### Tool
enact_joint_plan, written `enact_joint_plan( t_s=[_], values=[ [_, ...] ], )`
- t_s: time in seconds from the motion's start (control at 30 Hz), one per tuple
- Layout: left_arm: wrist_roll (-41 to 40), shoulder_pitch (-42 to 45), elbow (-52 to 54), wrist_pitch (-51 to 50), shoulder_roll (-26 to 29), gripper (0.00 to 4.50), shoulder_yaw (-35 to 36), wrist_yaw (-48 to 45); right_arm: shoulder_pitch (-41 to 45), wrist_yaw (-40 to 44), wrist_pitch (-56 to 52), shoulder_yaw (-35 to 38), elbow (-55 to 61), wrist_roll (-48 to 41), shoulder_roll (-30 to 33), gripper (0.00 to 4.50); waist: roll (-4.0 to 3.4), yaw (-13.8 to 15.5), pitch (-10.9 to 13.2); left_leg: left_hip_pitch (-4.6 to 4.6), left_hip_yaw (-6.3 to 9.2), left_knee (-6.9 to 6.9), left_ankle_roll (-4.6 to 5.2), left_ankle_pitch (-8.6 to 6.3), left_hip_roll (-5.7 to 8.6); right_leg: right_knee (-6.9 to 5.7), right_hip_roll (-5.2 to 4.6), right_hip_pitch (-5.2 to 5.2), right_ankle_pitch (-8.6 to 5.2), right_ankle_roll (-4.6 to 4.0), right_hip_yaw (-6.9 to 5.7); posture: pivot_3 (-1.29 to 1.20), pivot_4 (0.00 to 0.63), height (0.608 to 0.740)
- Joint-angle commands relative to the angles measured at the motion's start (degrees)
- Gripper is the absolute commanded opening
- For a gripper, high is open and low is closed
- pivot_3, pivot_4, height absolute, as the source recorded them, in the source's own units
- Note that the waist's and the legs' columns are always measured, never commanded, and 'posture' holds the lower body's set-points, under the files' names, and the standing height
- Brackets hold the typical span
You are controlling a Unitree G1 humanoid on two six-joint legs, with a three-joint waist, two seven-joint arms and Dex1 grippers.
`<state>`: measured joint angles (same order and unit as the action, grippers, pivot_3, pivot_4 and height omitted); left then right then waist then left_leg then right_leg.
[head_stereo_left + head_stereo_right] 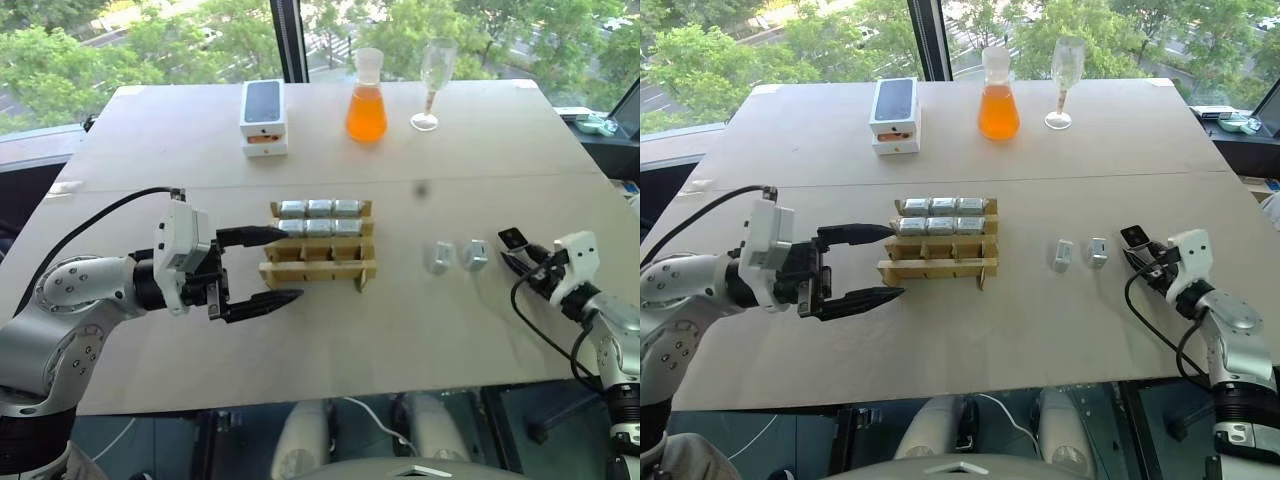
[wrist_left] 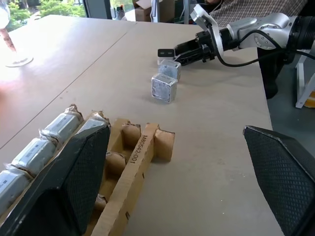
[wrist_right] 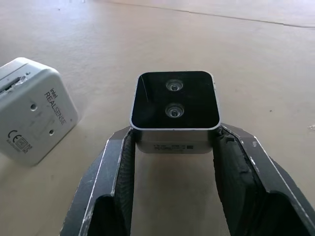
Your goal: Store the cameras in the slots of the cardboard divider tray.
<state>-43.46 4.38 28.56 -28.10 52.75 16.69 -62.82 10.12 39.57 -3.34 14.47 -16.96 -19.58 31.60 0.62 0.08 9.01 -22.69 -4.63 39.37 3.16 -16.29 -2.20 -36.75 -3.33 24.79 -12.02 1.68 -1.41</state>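
**Right gripper closing on a camera, tray's near row still empty**

The right gripper (image 3: 172, 147) has its two fingers pressed against the sides of a camera (image 3: 175, 105), dark face up. The grip looks low on the body, so the camera could tip or slip when lifted. Two more cameras (image 1: 438, 257) stand just beyond its fingertips. The left gripper (image 1: 262, 268) hangs wide open and empty, right beside the cardboard divider tray (image 1: 318, 270); a stray move could nudge it.

Held camera (image 3: 175, 113): brushed silver metal shell, glossy black glass-like face.
Loose camera (image 3: 34, 118): matt silver-grey casing, printed markings.
Divider tray (image 1: 320, 250): rough tan corrugated cardboard.
Table (image 1: 400, 320): smooth matt beige board.
Right gripper (image 3: 174, 147) fingers (image 3: 113, 167): matt black plastic, scuffed edges.
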Motion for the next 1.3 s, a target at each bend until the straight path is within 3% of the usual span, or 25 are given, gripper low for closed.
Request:
enact_joint_plan(
  t_s=[0.03, 0.2, 0.37, 0.47, 0.7, 0.97, 1.3],
  values=[
    [0.15, 0.53, 0.12, 0.75, -0.47, 4.5, 0.29, 0.31, 1.96, 0.37, 7.65, 1.3, 1.18, 1.52, 0.71, 1.68, -0.01, -0.12, 0.01, 0.0, 0.0, 0.0, 0.0, 0.0, 0.0, 0.0, 0.0, 0.0, 0.0, 0.0, 0.0, 0.0, 0.15, 0.74],
    [-0.4, 3.61, -1.42, -1.36, -1.23, 4.5, -0.92, 1.99, 5.95, 3.73, 18.19, -5.1, 8.07, 7.95, 2.16, 1.68, -0.04, -0.68, 0.06, 0.02, 0.0, 0.0, -0.03, 0.02, 0.0, -0.01, 0.02, 0.0, -0.01, 0.06, 0.03, 0.0, 0.15, 0.74],
    [-2.15, 11.48, -5.51, -5.28, -1.69, 4.5, -4.71, 1.69, 15.36, 8.11, 22.94, -18.44, 18.01, 19.06, 2.86, 1.68, -0.04, -1.07, 0.13, 0.12, 0.03, -0.01, -0.19, 0.12, -0.07, -0.08, 0.32, 0.02, 0.07, 0.33, 0.09, 0.0, 0.15, 0.74],
    [-4.02, 17.69, -8.21, -9.39, -1.17, 4.5, -7.65, -0.36, 21.7, 7.81, 30.03, -25.09, 16.19, 30.82, 5.07, 1.68, 0.02, -0.41, 0.17, 0.08, 0.2, -0.01, -0.31, 0.19, -0.08, -0.14, 0.33, 0.02, 0.09, 0.27, -0.1, 0.0, 0.15, 0.74],
    [4.88, 31.53, -18.61, -9.25, -0.52, 4.5, -17.47, -5.84, 32.9, 6.04, 42.18, -35.07, 7.97, 41.94, 3.73, 1.68, 0.27, -0.2, 0.33, -0.08, 0.15, 0.06, -0.54, 0.33, 0.06, -0.04, 0.31, 0.02, 0.04, 0.01, 0.02, 0.0, 0.15, 0.74],
    [10.53, 37.22, -23.34, -12.4, 0.81, 4.5, -23.71, -10.68, 39.68, -0.65, 53.7, -39.25, 4.29, 50.96, 1.97, 1.68, 0.41, -0.79, 0.45, -0.39, 0.08, -0.01, -0.56, 0.34, 0.04, -0.07, 0.35, 0.41, 0.13, 0.16, 0.12, 0.0, 0.15, 0.74],
    [14.5, 40.12, -25.64, -13.81, -2.12, 4.5, -27.47, -11.83, 40.75, 0.21, 50.1, -41.2, 6.23, 50.55, -3.06, 1.68, 0.42, -0.78, 0.45, -0.37, -0.01, 0.06, -0.57, 0.34, 0.02, -0.18, 0.35, 0.44, 0.14, 0.17, 0.23, 0.0, 0.15, 0.74]
  ],
)
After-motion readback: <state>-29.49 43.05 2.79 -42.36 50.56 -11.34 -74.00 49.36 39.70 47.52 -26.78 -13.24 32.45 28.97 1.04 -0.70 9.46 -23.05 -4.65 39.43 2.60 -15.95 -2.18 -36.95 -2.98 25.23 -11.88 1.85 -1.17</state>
